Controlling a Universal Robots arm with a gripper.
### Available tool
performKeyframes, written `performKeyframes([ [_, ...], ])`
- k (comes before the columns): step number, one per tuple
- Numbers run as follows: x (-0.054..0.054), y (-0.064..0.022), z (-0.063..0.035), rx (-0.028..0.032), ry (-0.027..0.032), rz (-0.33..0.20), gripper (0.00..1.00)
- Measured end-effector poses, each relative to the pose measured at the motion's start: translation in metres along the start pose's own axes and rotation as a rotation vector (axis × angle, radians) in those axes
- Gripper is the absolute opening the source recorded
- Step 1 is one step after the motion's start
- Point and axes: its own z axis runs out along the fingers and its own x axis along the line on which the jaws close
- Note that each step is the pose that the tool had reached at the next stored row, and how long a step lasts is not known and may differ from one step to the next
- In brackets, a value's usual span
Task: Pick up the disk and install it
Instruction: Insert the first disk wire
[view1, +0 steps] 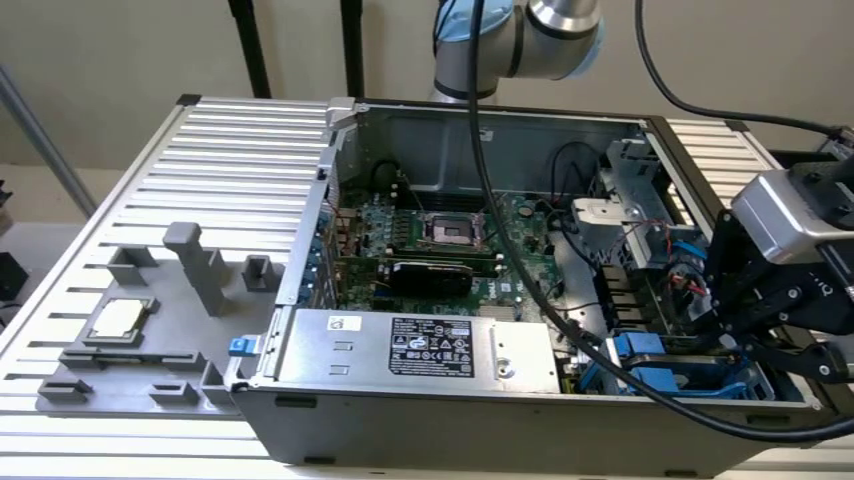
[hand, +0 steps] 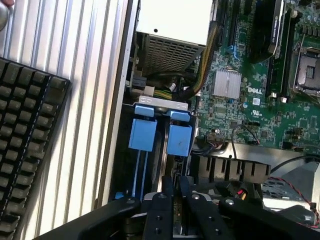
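Exterior view, dial centred on the open computer case (view1: 334, 200):
- arm (view1: 534, 40) enters at 12 o'clock. Its black cable (view1: 534, 250) drapes across the motherboard (view1: 441, 240) toward 4 o'clock.
- gripper (view1: 754, 340) sits at roughly 4 o'clock, over the case's drive-bay corner.
- disk (view1: 661, 380) is at 4–5 o'clock, down in that bay. Its blue carrier shows just beside the power supply box (view1: 427, 350), which fills 6 o'clock.
- chip tray (view1: 118, 318) is at 8 o'clock, outside the case on the ribbed table (view1: 227, 140), well apart from the gripper.

Wrist view:
- gripper (hand: 176, 187) hangs right over the bay. Fingers (hand: 167, 197) are drawn close together, with only a thin slit between them. Can't tell whether anything is pinched in that slit.
- disk (hand: 142, 135) is seated in the bay, with two blue carrier tabs side by side and blue rails running toward the fingers. Fingertips are just beside the carrier's end; contact unclear.
- motherboard (hand: 250, 75) with a small silver heatsink (hand: 226, 82) lies on one side of the bay.
- the ribbed table (hand: 85, 75) and a black keyboard (hand: 25, 150) are on the other side, outside the case wall.
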Motion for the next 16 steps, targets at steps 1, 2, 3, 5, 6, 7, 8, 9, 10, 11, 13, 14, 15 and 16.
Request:
performKeyframes([
  [1,-0.0006,-0.0001,0.0004,0.0006,-0.0001,0.005,0.16],
  [2,-0.0012,-0.0002,0.0008,0.0011,-0.0002,0.009,0.16],
  [3,-0.0019,-0.0005,0.0012,0.0015,0.0002,0.012,0.16],
  [5,-0.0031,-0.0012,0.0015,0.0021,0.0038,0.019,0.16],
  [6,-0.0036,-0.0017,0.0017,0.0023,0.0057,0.023,0.16],
  [7,-0.0043,-0.0022,0.0019,0.0026,0.0077,0.026,0.16],
  [8,-0.0048,-0.0026,0.0019,0.0029,0.0097,0.03,0.16],
  [9,-0.0051,-0.0027,0.0021,0.0032,0.0112,0.034,0.16],
  [10,-0.0053,-0.0028,0.0022,0.0036,0.0124,0.037,0.16],
  [11,-0.0053,-0.0028,0.0022,0.0039,0.014,0.04,0.16],
  [13,-0.0054,-0.003,0.0022,0.0049,0.0183,0.048,0.16],
  [14,-0.0054,-0.003,0.0023,0.0058,0.0197,0.052,0.16],
  [15,-0.0054,-0.003,0.0023,0.0069,0.0208,0.056,0.16],
  [16,-0.0054,-0.0029,0.0022,0.0084,0.0212,0.059,0.16],
])
